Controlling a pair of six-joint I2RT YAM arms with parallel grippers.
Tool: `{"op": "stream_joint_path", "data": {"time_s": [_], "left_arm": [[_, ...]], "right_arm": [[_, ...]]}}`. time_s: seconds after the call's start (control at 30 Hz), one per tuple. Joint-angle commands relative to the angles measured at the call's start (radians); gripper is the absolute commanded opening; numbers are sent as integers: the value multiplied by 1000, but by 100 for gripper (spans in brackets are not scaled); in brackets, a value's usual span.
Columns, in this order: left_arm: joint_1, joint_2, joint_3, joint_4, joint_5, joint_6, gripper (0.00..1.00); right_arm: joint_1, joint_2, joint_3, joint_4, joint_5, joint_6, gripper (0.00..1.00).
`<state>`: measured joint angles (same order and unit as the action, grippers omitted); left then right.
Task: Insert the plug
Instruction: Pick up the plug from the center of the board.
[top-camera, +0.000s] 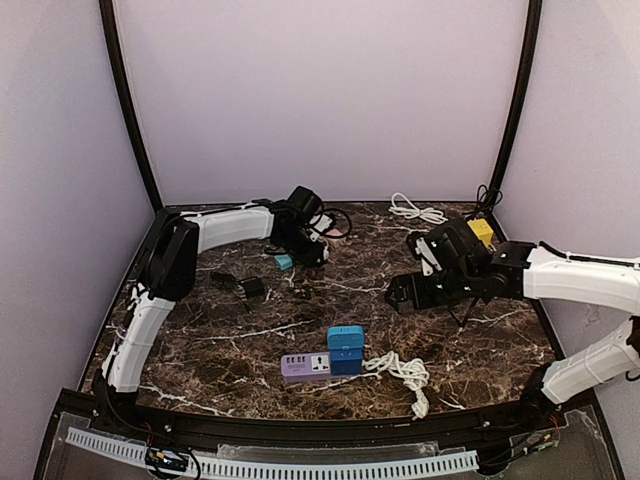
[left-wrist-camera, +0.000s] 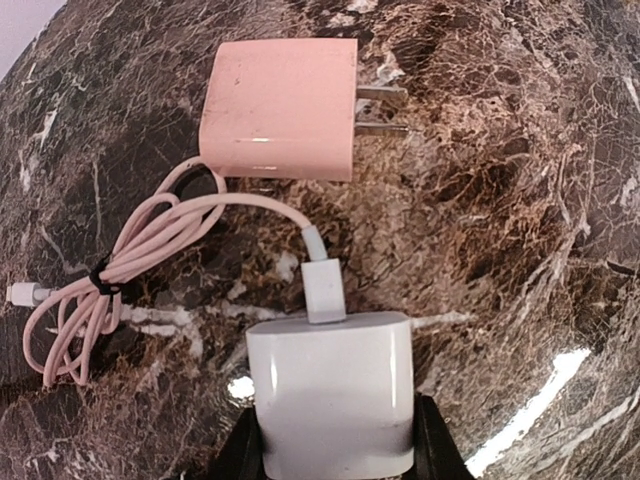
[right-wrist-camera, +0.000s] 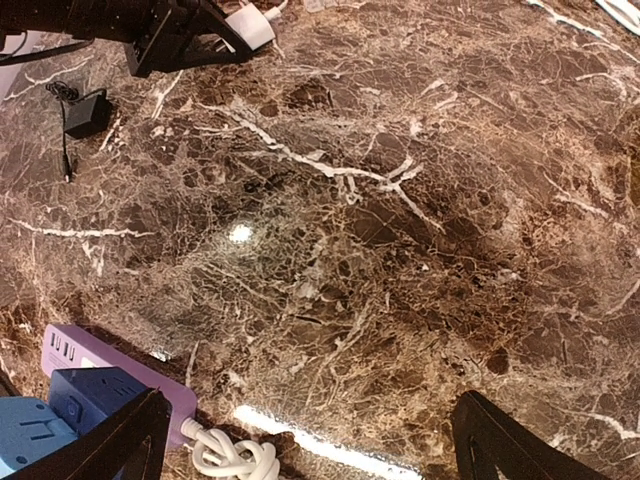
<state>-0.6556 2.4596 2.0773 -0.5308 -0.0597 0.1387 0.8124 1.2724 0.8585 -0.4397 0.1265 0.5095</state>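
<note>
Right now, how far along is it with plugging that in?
Early. Done: the left tool grips the white charger, far from the strip. In hand: the right tool hangs open near that strip. Left: carrying the charger over and pushing it in.

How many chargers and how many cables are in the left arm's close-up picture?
Chargers: 2, the pink charger and the white charger, which sits in the left hand
Cables: 1, the pink cable, bundled with a tie
Total: 3
</note>
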Motion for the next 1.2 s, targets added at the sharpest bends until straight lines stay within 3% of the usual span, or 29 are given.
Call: {"op": "stream_joint_path", "data": {"time_s": [0.0,0.13,0.27,0.53,0.73,0.93,1.17], "left_arm": [[-3,-59,-23,-44,40,71,1],[-3,-174,-26,-99,72,184,1],[-22,-384,-62,-163,123,333,1],[-221,-695,-190,-179,55,637,0],[-362,-741,-227,-48,-56,704,1],[-420,-714,-194,-14,-100,730,1],[-443,-711,-190,-16,-96,705,0]], "right_arm": [[-13,-38,18,44,-28,-10,99],[-24,-107,18,109,-97,-36,99],[-26,-233,9,260,-227,-34,96],[-18,-310,21,433,-304,104,81],[33,-289,25,509,-373,100,82],[53,-290,-41,647,-409,125,82],[53,-256,-51,651,-289,154,80]]}}
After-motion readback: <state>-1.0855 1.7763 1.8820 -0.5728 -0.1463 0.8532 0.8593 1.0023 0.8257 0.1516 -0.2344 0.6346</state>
